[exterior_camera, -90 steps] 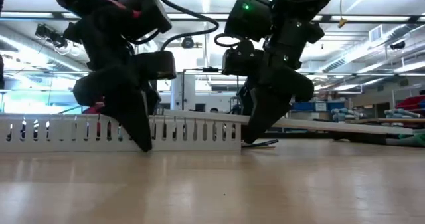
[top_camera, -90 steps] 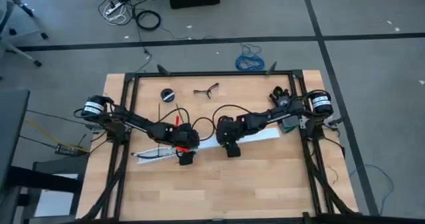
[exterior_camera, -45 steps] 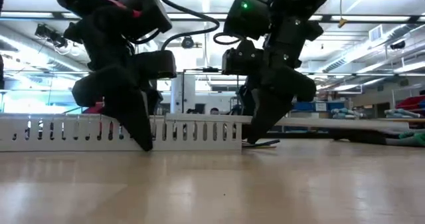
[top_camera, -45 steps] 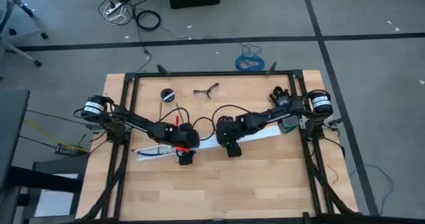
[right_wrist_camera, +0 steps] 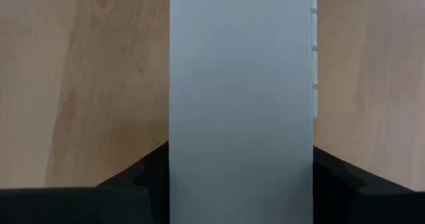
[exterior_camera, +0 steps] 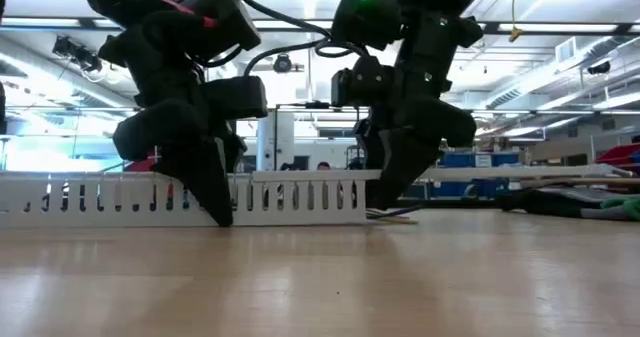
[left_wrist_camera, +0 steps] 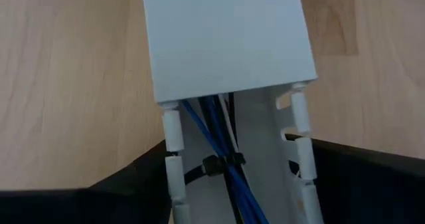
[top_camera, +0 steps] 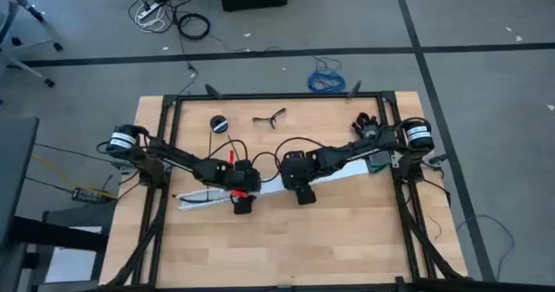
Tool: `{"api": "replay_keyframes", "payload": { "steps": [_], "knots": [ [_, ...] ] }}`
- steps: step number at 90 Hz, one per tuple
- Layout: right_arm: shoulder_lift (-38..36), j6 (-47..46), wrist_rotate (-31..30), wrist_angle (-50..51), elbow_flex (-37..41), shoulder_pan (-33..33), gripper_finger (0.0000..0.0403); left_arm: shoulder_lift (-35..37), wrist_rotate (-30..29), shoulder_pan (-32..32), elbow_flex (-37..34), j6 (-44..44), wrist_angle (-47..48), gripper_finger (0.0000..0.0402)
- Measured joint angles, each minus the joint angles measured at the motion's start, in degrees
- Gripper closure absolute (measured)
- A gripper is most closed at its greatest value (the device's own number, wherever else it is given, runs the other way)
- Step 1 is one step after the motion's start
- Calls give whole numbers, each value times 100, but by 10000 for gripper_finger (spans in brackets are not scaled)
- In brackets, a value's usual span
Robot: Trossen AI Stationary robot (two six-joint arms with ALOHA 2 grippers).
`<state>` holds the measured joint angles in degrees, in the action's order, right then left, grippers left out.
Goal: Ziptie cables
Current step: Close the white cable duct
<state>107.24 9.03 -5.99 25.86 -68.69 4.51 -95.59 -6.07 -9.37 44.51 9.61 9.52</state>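
A long white slotted duct (top_camera: 204,197) lies on the table, with a flat white cover (top_camera: 334,176) over its right part. In the left wrist view the cables (left_wrist_camera: 211,121), thin blue and dark wires, run along inside the duct (left_wrist_camera: 262,137) and under the cover (left_wrist_camera: 226,38). A black ziptie (left_wrist_camera: 214,165) is around them. My left gripper (top_camera: 242,202) stands over the duct's open part, a finger on each side. My right gripper (top_camera: 300,191) is shut on the cover (right_wrist_camera: 239,98). My left gripper holds the duct between its two fingers, one finger (left_wrist_camera: 136,184) against each slotted side wall (left_wrist_camera: 174,134). The fingers come from above, pointing down, across the duct. The duct rests on the table. My right gripper pinches the cover by its two long edges (right_wrist_camera: 174,144), near the cover's left end. Its fingers (right_wrist_camera: 143,184) come from above, across the cover. The cover lies on top of the duct (exterior_camera: 300,192), and its right part reaches past the duct's end.
A black round object (top_camera: 218,123) and a small dark tool (top_camera: 270,117) lie near the table's far edge. A black frame (top_camera: 277,95) borders the table. A blue coiled cable (top_camera: 327,80) lies on the floor beyond. The near half of the table top (top_camera: 277,249) is bare wood.
My right gripper has moved a little toward the table's right edge with the cover. The cover's right part, which sloped down toward the table, now stands about level. My left gripper has stayed on the duct.
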Motion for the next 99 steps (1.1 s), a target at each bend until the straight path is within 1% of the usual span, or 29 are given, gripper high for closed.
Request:
{"api": "replay_keyframes", "payload": {
  "steps": [14,28,71,84,99],
  "knots": [
    [0,164,-289,-26,0,4,177,0,53,4,-2,15,9,162],
    [23,194,-197,-22,-2,-33,177,0,81,4,-2,11,12,162],
    [39,447,-314,7,-52,-79,177,2,168,4,-4,-4,24,162],
    [39,576,-265,-9,-55,-145,177,2,206,4,-4,-2,31,162],
    [44,658,-71,-77,-55,-228,178,2,244,4,-7,-3,49,162]
  ]
}}
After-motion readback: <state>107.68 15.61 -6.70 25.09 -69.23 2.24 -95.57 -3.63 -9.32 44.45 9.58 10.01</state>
